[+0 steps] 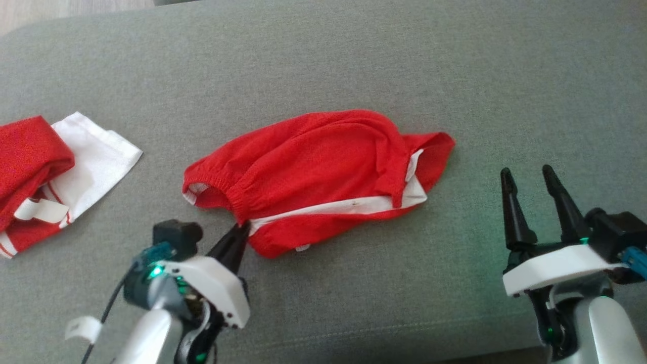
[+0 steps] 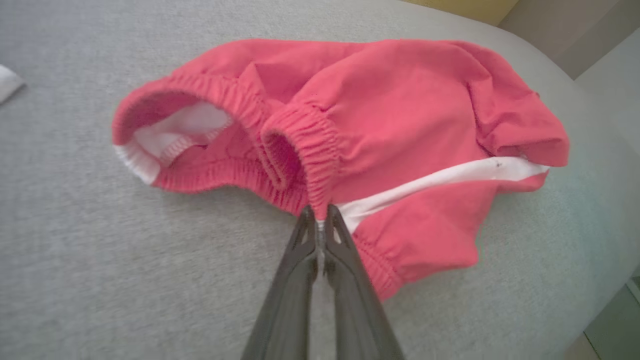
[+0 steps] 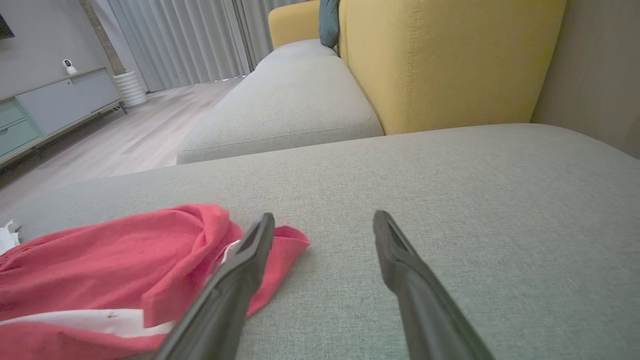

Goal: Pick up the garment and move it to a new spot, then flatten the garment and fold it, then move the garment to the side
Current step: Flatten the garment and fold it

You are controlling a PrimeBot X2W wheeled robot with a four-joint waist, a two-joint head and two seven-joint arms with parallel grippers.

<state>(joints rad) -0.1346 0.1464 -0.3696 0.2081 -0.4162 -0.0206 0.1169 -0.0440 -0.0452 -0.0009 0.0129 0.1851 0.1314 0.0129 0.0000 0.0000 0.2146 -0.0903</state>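
Grey fabric sofa seat (image 1: 455,76) carries everything. Red garment (image 1: 323,172) w/ white trim lies crumpled near the middle, elastic waistband toward the robot's left. A 2nd red-and-white cloth (image 1: 45,167) sits at the far left edge, well apart from it. Beyond the seat, R wrist view: yellow backrest (image 3: 450,60), teal pillow (image 3: 329,22), grey curtains (image 3: 175,40), sideboard (image 3: 50,105), wood floor (image 3: 150,135). L claw (image 1: 241,231) is clenched on the garment's waistband edge, where the white stripe meets the elastic, fingers pinched together w/ cloth btwn them. R claw (image 3: 324,219) is released, fingers spread wide, over bare seat near the garment's right end, apart from it.
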